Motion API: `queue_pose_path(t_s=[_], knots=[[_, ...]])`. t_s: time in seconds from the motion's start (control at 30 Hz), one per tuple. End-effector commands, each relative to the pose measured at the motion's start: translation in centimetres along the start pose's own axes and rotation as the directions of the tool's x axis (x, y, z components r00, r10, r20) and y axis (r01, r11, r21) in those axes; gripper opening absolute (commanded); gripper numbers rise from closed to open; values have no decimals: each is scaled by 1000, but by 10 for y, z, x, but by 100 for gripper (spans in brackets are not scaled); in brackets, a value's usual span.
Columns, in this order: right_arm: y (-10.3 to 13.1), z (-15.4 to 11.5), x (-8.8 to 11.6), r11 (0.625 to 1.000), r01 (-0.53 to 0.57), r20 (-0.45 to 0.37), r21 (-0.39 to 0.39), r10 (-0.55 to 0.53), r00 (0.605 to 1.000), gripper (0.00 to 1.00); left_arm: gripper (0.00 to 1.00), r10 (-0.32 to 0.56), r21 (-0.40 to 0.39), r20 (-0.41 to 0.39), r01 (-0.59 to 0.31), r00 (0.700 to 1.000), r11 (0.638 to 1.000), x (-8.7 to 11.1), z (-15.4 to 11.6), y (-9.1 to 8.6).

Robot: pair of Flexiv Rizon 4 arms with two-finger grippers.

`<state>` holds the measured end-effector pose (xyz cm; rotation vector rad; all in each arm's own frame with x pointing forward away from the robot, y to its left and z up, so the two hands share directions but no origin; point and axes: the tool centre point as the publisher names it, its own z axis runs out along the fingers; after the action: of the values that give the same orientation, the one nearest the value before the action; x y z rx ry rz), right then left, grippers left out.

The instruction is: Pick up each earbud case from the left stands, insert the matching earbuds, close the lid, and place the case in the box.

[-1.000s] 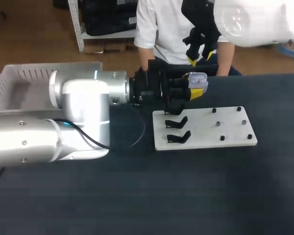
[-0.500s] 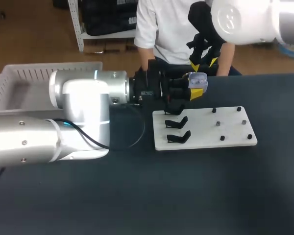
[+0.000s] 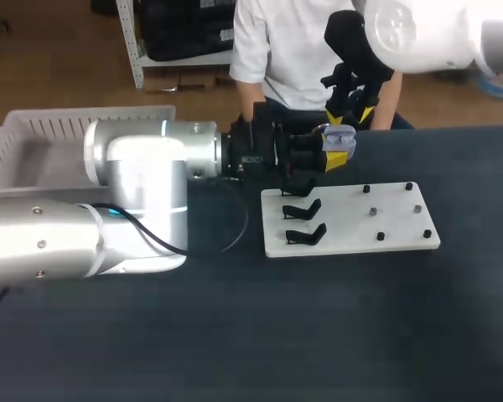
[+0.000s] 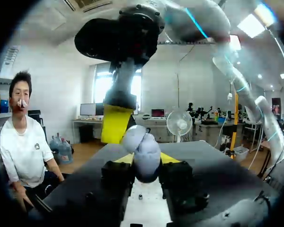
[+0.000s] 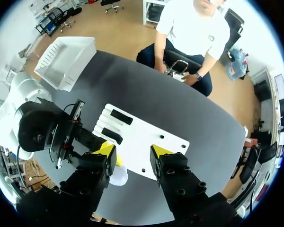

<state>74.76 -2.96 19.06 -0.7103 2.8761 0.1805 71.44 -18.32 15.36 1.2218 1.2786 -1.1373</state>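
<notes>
Left pincer (image 4: 146, 161) is clamped on the earbud case (image 4: 144, 152), one yellow tip on each side of the body. It holds the case in the air over the far left corner of the white board (image 3: 352, 219). Lid (image 4: 132, 138) looks tipped up, can't confirm it's fully open. Right pincer (image 3: 349, 112) hangs just above the case, fingers apart, nothing in them. In the left wrist view one of its yellow fingers sits right by the lid; contact or not, can't tell.

My read: case is presented, earbuds already in. To do it clean:
- Left grip on the body only, clear of lid and hinge, opening up and level.
- Right pushes the lid shut.
- It comes down straight on the lid and backs off only once the lid is shut.
- Risk: a sideways nudge twists the case in the tips.

Black stands (image 3: 304, 209) are on the board's left half; the ones in view are bare. Small dark pieces (image 3: 374, 212) on the right half are too small to call earbuds or pegs. Box (image 3: 33, 138) sits at the far left of the dark bench (image 3: 318, 335), well apart from the case.
</notes>
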Motion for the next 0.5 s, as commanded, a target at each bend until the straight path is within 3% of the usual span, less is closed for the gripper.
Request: queue_pose_path(t_s=[0.03, 0.37, 0.4, 0.5], knots=[[3, -2, 11, 1000, -7, 20, 4, 7, 1000, 45, 0, 2, -3, 3, -2, 1000, 1000, 1, 0, 0], [-2, -25, 33, 994, -106, 100, -2, 106, 989, 50, 0, 2, -3, 3, -2, 1000, 1000, 1, 0, 0], [-2, -28, 36, 993, -115, 105, 2, 114, 988, 57, 0, 2, -3, 3, -2, 1000, 1000, 1, 0, 0], [-6, -36, 52, 986, -165, 131, -38, 169, 977, 62, 0, 2, -3, 3, -2, 1000, 1000, 1, 0, 0]])
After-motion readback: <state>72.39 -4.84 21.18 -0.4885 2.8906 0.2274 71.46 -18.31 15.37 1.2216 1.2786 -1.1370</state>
